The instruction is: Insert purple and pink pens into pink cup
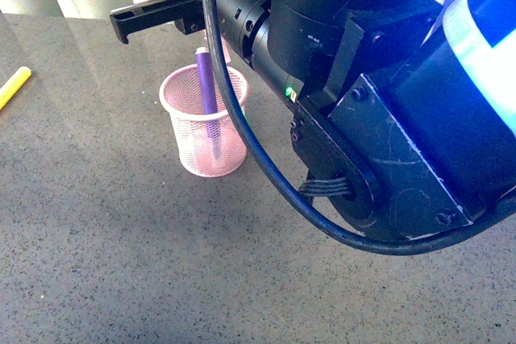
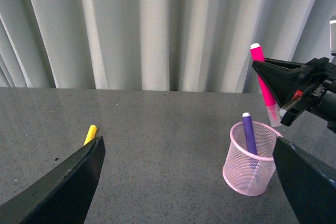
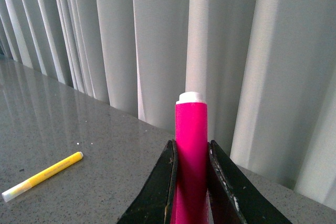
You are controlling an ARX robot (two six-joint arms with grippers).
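Observation:
The pink cup stands upright on the grey table; it also shows in the left wrist view. The purple pen stands inside it, leaning on the rim, its top above the mesh. My right gripper is shut on the pink pen, held nearly upright, white end up. From the left wrist view the pink pen hangs in the right gripper above and just behind the cup, its pale cap near the rim. My left gripper is open and empty, high over the table in front of the cup.
A yellow pen lies on the table far left of the cup, also in the left wrist view and the right wrist view. Pale curtains hang behind the table. My right arm fills the front view's right side.

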